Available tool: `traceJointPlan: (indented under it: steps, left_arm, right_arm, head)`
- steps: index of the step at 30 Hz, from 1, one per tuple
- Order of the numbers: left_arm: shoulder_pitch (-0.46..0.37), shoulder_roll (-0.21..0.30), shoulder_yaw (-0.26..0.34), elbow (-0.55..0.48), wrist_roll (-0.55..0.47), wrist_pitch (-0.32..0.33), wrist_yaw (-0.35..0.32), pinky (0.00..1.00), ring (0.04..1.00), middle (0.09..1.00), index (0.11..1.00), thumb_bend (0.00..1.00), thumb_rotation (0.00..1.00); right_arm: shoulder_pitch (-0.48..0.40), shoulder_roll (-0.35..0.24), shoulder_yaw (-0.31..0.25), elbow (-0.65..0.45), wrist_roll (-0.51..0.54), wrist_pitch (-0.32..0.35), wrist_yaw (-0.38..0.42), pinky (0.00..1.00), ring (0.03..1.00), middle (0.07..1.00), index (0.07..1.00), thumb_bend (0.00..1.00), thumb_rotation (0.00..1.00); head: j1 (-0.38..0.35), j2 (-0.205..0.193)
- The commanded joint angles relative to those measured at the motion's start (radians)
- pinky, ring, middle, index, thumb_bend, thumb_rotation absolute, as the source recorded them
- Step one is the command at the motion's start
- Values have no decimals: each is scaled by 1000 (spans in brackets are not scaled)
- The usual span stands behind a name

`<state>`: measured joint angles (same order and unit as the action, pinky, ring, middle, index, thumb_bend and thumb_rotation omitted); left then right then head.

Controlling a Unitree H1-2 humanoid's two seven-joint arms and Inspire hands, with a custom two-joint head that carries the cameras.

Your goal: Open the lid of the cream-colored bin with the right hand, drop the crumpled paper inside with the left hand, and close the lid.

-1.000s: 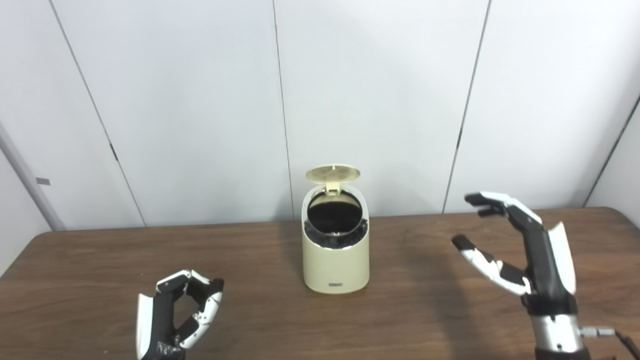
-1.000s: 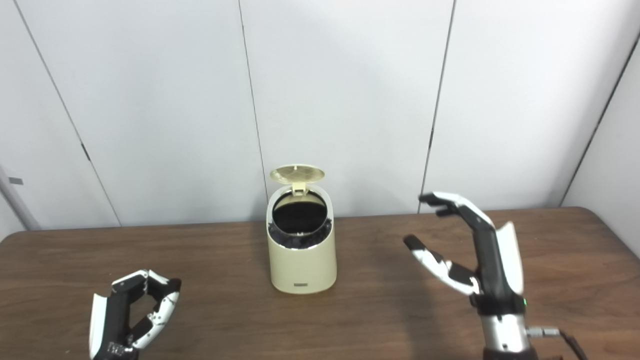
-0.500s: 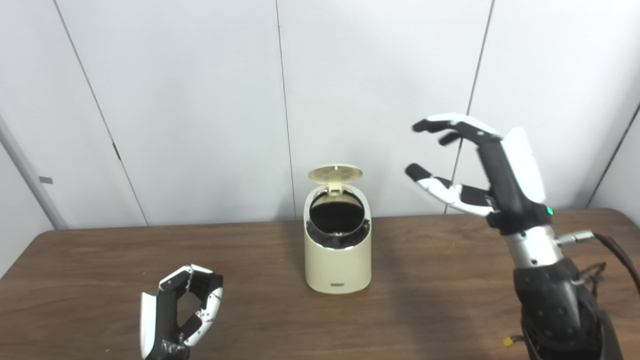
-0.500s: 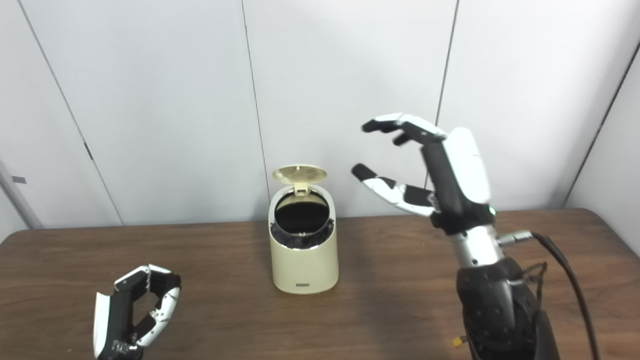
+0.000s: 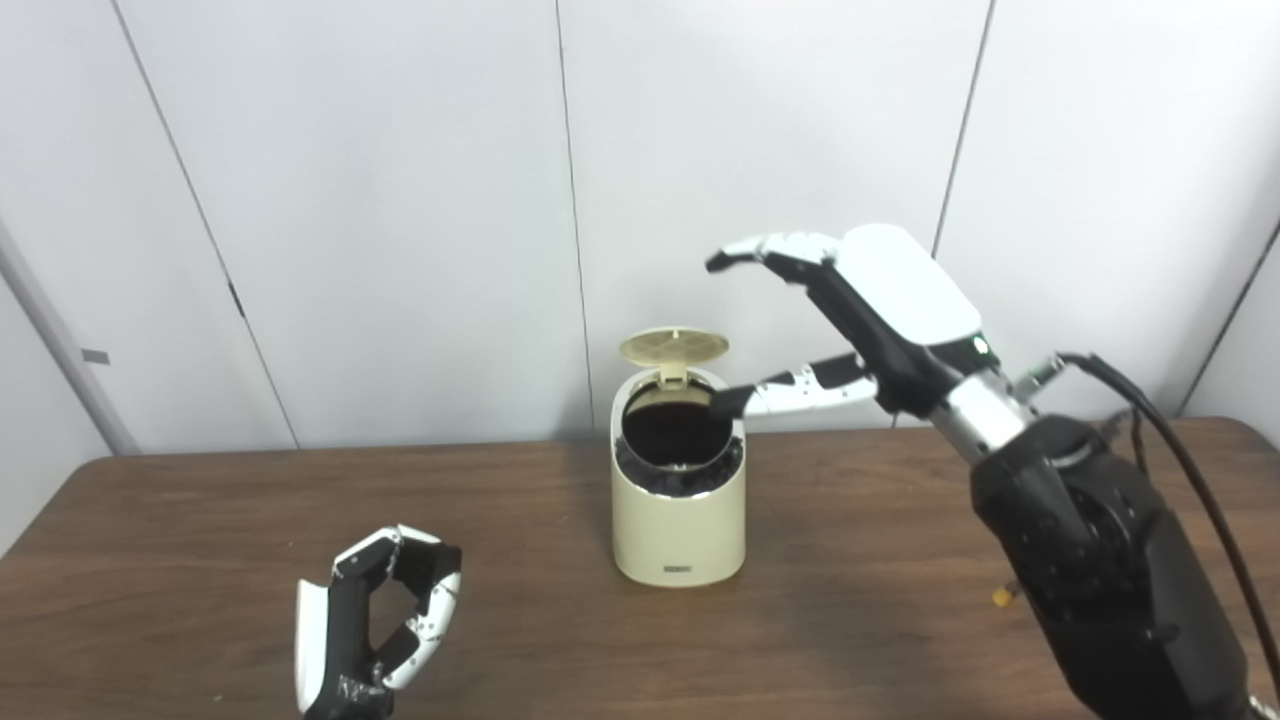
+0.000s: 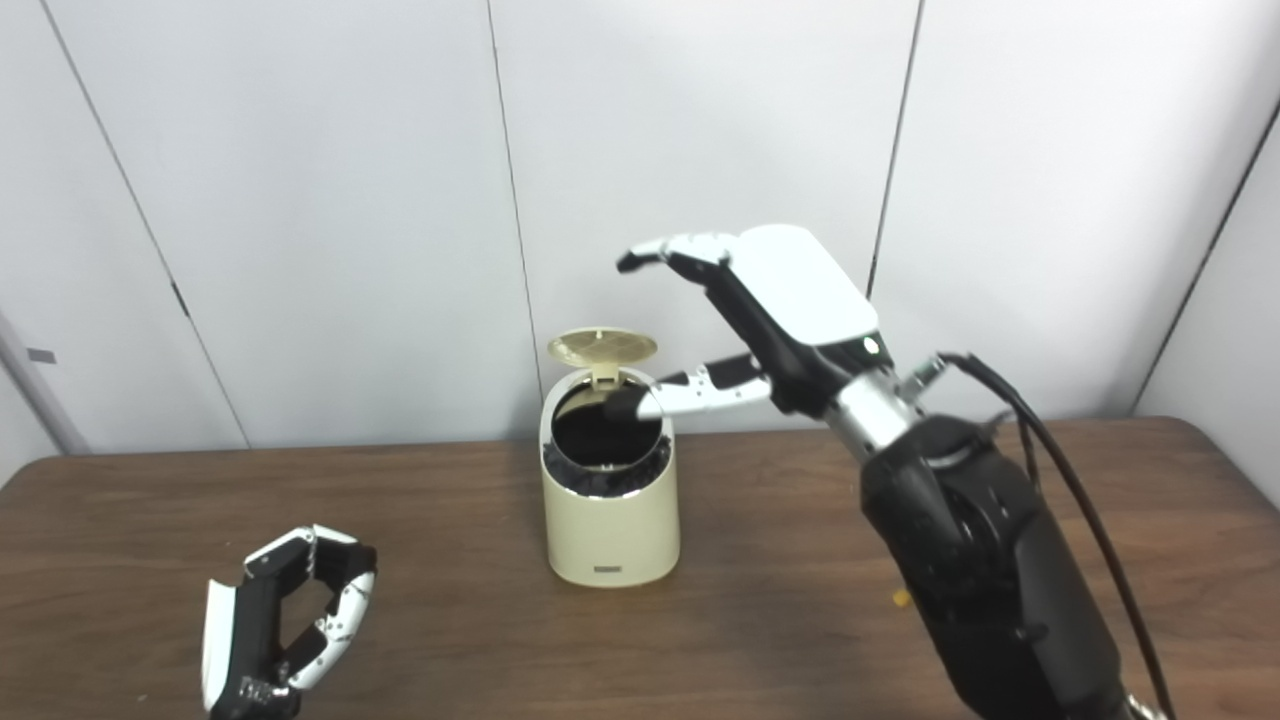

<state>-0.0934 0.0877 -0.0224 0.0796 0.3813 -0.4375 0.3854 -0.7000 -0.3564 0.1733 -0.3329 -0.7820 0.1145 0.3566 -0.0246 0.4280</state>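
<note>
Beside open bin, robot hand.

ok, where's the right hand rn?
In both eye views the right hand is raised, open, just right of the cream bin, fingers above its upright lid.

R hand spread above open-lidded bin.

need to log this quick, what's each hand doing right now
Left hand: low over the table, fingers curled shut, holding nothing visible.
Right hand: open, fingers spread, raised beside the open lid, holding nothing.
</note>
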Motion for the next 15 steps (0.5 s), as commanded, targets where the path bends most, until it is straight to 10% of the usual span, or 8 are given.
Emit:
traceJointPlan:
  steps: [1,15]
  left_arm:
    - [37,-40,-29,77,19,-30,19,316,368,407,402,241,202]
    - [33,-30,-68,82,37,-31,65,312,365,405,402,256,182]
  right_arm:
    - [-74,-8,9,3,-19,4,18,713,834,826,807,901,828]
    - [-168,25,92,166,-126,-21,7,836,926,934,904,941,880]
  head:
    - [0,0]
    - [8,7]
